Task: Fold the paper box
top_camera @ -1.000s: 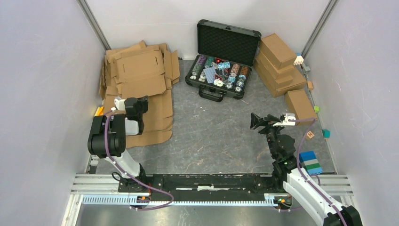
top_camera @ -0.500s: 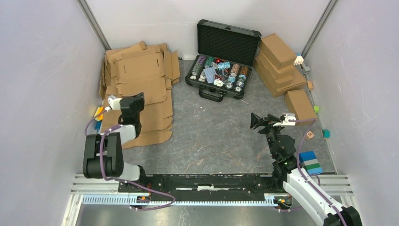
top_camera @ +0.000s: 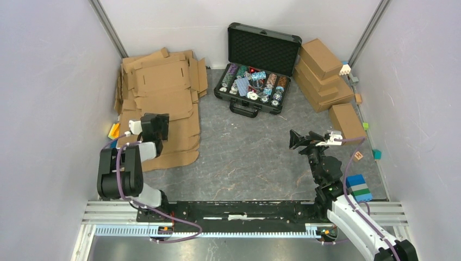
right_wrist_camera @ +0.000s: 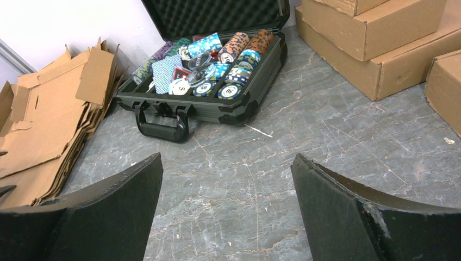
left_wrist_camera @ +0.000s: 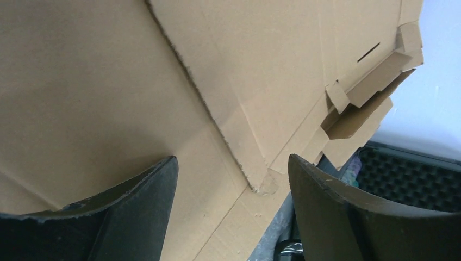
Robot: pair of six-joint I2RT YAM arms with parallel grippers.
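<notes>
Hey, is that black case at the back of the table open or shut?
Open. The black case has its lid standing up, foam lining exposed, and poker chips show in the tray.

Small block (top_camera: 358, 156) — letter "H"; print on poker chips (right_wrist_camera: 228, 89) too small.

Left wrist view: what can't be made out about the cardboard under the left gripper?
- Left wrist: which flat brown corrugated-cardboard blank lies below the open left gripper; the frame edges crop it.
- Top external: gripper-to-cardboard contact; the wrist covers it.
- Both views: the number of stacked blanks; they overlap.
</notes>
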